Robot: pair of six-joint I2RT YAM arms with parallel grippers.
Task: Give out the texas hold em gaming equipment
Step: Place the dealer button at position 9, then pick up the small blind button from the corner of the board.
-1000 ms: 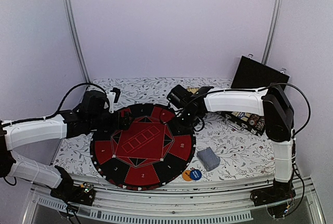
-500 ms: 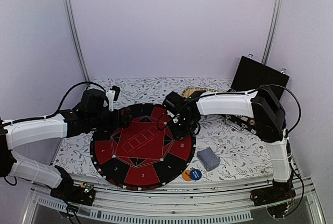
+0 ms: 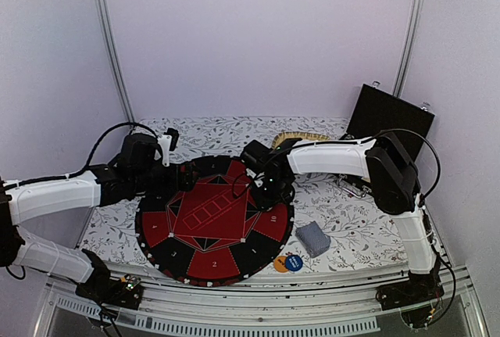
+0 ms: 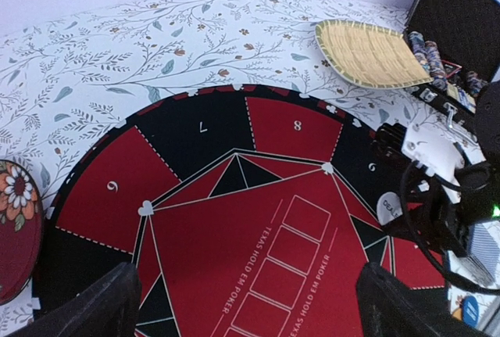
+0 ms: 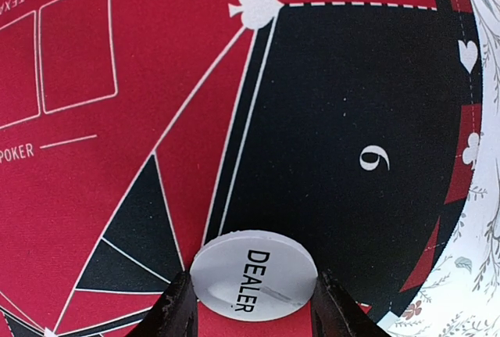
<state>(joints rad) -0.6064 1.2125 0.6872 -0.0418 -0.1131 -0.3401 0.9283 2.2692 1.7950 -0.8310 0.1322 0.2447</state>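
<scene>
"DEALER" in black on the white button (image 5: 254, 274). "TEXAS HOLD EM POKER" twice along the red middle of the round mat (image 4: 195, 220); 7 and 8 on its far sections, 10 and 2 nearer.

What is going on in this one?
The right gripper is shut on a white DEALER button, holding it over the round red-and-black poker mat by the segment marked 9. The left gripper hangs open over the mat's other side, holding nothing. A deck of cards and two chips, orange and blue, lie on the cloth beside the mat.
</scene>
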